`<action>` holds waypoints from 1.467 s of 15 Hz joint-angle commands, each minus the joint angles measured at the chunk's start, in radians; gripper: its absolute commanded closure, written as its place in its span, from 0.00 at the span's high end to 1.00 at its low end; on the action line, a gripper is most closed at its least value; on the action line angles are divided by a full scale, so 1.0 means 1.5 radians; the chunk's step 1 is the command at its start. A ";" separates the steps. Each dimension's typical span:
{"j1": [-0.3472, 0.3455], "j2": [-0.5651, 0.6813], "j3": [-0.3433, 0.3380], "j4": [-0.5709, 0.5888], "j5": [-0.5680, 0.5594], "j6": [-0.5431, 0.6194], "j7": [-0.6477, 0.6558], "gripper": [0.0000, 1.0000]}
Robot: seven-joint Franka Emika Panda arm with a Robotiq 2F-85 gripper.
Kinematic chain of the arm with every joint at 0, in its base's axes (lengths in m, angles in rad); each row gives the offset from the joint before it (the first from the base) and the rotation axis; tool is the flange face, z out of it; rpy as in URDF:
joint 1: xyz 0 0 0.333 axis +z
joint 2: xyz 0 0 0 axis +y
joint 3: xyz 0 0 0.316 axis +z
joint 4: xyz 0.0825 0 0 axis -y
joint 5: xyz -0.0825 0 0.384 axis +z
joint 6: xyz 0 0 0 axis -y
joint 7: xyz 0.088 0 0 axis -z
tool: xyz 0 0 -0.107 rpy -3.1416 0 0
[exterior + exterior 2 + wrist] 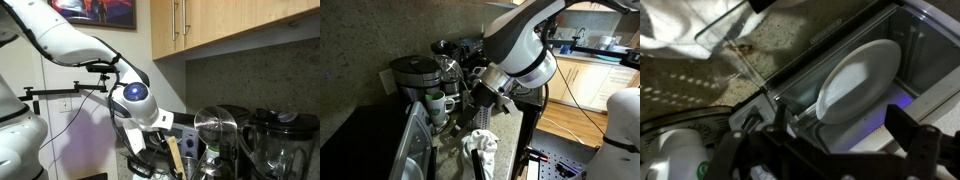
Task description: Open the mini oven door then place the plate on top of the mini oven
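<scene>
Right, the big white robot arm (70, 45) hangs bent over the counter, and its black two-fingered gripper (825, 148) hovers just in front of the small boxy black mini oven with the silvery front frame (925, 35), fingers (918, 140) spread as wide as they go with nothing between them. The wrist view looks at a slant into the cavity, where the round white plate (855, 82) leans inside at a tilt. That's why the jaws stand so wide, I reckon, ready to straddle its rim. The mini oven door (735, 30), that glass panel with the silvery edge, appears to lie open and clear of the mouth, so the opening step looks done. The clear-jarred blender crowds close beside the arm in an exterior view, so lifting the plate out and up onto the oven's top calls for a careful path
</scene>
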 commanded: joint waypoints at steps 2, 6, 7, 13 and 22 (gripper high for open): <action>0.063 0.134 0.031 0.078 0.176 0.063 -0.020 1.00; 0.084 0.242 0.042 0.155 0.291 0.064 -0.059 1.00; 0.086 0.264 0.044 0.172 0.310 0.063 -0.067 1.00; 0.098 0.378 0.048 0.253 0.389 0.049 -0.106 1.00; 0.105 0.405 0.049 0.279 0.434 0.045 -0.120 0.62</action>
